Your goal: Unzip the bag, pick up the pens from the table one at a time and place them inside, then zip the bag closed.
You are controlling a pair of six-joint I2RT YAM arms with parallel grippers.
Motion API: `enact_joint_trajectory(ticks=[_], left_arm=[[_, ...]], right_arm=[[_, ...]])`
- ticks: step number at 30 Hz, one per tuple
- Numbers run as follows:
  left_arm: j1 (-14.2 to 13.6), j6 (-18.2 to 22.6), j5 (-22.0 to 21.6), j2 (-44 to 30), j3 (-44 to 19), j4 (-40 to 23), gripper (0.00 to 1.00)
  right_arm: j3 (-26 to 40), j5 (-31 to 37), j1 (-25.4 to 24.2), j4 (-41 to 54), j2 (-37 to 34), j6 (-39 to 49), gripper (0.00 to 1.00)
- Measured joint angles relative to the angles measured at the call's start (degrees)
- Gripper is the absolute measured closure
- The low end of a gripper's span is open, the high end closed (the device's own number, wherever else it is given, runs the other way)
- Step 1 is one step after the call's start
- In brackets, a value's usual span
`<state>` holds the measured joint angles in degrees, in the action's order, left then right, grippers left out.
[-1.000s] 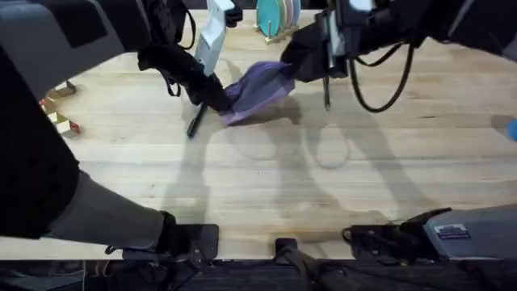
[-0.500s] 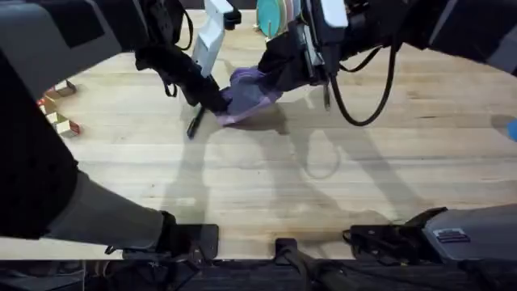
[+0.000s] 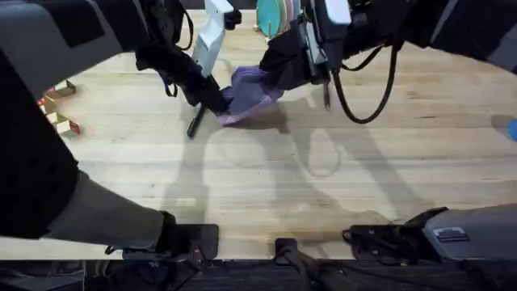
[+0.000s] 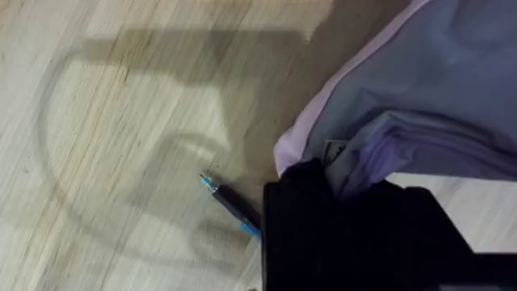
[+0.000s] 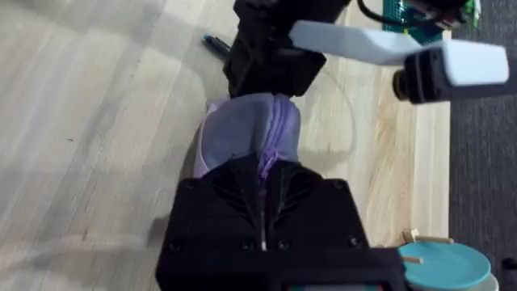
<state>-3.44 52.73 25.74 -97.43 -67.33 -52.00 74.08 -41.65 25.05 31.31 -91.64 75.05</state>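
**End effectors pinch both ends of the pouch**

End effectors are clenched on the bag [image 3: 250, 91] from opposite sides: the left end effector [image 3: 216, 100] is closed on the fabric at one end, and the right end effector [image 3: 279, 74] is closed on a fold at the other end, near what is taken to be the zipper line. In the right wrist view the purple cloth is seen drawn in between the black fingers [image 5: 242, 182], with no gap left between them. In the left wrist view a bunch of fabric is held against the left end effector's dark body.

The bag is held bunched and partly lifted off the tabletop [image 3: 266, 186]. One pen [image 3: 195, 123] lies on the tabletop just beside the bag, on the left end effector's side; its tip is visible in the left wrist view. A second pen cannot be made out.

The step in hand is judged to be the opening of the zipper. It would be done well if the left end were kept anchored while the right end is drawn straight along the zipper line, so that the cloth is kept taut and not twisted. Whether the zipper pull itself is gripped cannot be told.
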Motion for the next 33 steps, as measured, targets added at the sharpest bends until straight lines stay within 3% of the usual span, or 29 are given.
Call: enact_joint_trajectory(ticks=[4,6,12,16,29,33], left_arm=[[-0.1,0.0,0.1,0.0,0.0,0.2,0.958],[-0.1,0.0,0.1,0.0,0.0,0.2,0.958],[-0.2,0.0,0.2,0.0,0.0,0.6,0.958],[-0.2,-0.1,0.3,0.0,0.0,0.8,0.958],[-0.3,-0.2,0.4,0.0,0.0,0.8,0.957],[-0.5,-0.2,0.5,0.0,0.0,1.0,0.957]], right_arm=[[0.0,-0.3,-0.8,0.0,-0.4,0.0,0.970],[0.0,-0.3,-1.2,0.0,-0.4,0.0,0.902],[0.0,-0.1,-1.7,0.0,-0.4,-0.1,0.346],[0.0,0.0,-1.7,0.1,-0.4,-0.3,0.033],[0.0,0.3,-1.7,0.0,-0.4,-0.5,0.006],[0.0,3.9,-1.7,1.0,-0.4,-0.4,0.006]])
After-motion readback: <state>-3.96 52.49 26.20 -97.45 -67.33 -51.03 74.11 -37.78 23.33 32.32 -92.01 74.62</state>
